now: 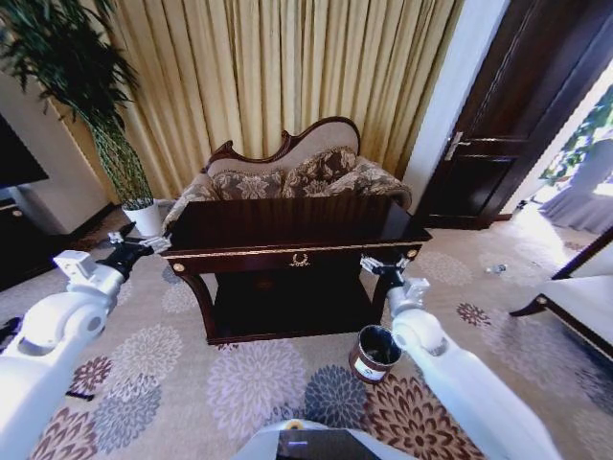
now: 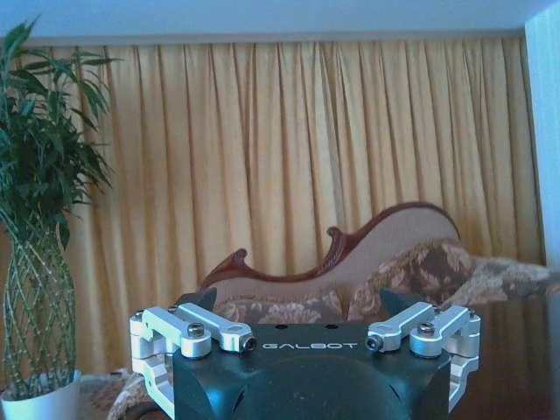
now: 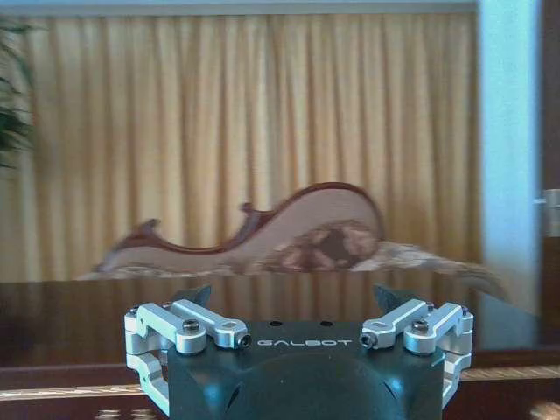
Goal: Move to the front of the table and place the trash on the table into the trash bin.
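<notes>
Near the middle of the head view stands the table (image 1: pixel 297 235), dark and shiny, with a gold crest on its front edge and a low shelf under the top. Its top shows no trash that I can make out. A small clear bottle (image 1: pixel 495 269) lies on the carpet (image 1: pixel 239 383), well off past the table's right end.

On the carpet by the table's front right leg sits the bin (image 1: pixel 374 353), round and brown with a black liner and a white label.

Both arms reach forward. The left gripper (image 1: pixel 129 249) hangs in the air just past the table's front left corner, not touching it. In the left wrist view its fingers (image 2: pixel 197 306) are spread wide apart with nothing between them.

The right gripper (image 1: pixel 383 268) is up at the table's front right corner, high above the bin. In the right wrist view its fingers (image 3: pixel 392 297) are spread too, and hold nothing.

Behind the table's back edge is a flowery sofa (image 1: pixel 287 177), then long yellow curtains (image 1: pixel 268 77). A tall plant (image 1: pixel 96 105) in a white pot stands beyond the table's back left corner. A dark door (image 1: pixel 508 125) is off to the right.
</notes>
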Robot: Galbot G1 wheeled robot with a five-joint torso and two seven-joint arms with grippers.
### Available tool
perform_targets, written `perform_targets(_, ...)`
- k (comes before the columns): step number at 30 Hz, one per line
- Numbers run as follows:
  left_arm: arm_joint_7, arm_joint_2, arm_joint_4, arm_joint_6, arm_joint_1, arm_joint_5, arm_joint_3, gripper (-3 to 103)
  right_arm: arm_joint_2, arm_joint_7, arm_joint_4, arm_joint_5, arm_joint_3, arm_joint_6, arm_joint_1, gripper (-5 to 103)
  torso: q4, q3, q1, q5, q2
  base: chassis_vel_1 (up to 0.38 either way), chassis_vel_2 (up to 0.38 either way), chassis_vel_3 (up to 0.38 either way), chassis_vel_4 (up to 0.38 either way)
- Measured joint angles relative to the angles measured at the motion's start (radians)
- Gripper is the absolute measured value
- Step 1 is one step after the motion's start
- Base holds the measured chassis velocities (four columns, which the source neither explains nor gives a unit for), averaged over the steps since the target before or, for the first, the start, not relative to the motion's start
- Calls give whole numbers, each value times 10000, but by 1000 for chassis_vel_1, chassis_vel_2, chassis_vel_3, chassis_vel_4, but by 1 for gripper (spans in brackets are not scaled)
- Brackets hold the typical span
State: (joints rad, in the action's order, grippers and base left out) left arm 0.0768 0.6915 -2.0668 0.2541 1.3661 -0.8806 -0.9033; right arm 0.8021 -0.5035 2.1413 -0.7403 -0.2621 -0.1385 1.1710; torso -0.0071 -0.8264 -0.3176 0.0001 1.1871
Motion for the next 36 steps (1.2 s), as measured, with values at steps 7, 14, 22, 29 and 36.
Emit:
perform_targets(7, -419, -167, 34, -267, 157, -313, -335, 100, -862, 76, 1296, -884, 63, -186, 430, 100, 2, 0, 1, 1, 1, 0, 0, 0, 0)
perform_targets(14, -552, -547, 308, -374, -222, -375, 109, 100, -761, 455, 868, -781, 278, -190, 308, 100, 1, -1, 0, 4, -1, 0, 0, 0, 0)
perform_targets(22, -851, -695, 558, -563, -255, -367, 232, 100, -576, 887, 173, -344, 169, 143, 137, 100, 2, -1, 0, 3, 0, 0, 0, 0, 0)
perform_targets(29, -1876, -700, 1273, -1417, -424, -576, 407, 100, -353, 2349, -901, -131, -29, 1022, -104, 100, 3, -3, -3, 1, -2, 103, -100, -107, 107)
perform_targets(36, -2389, -706, 2120, -1744, -277, -614, 257, 100, -365, 2767, -1634, 77, -415, 1388, -93, 100, 0, -1, 3, 4, 0, 220, -220, -216, 206)
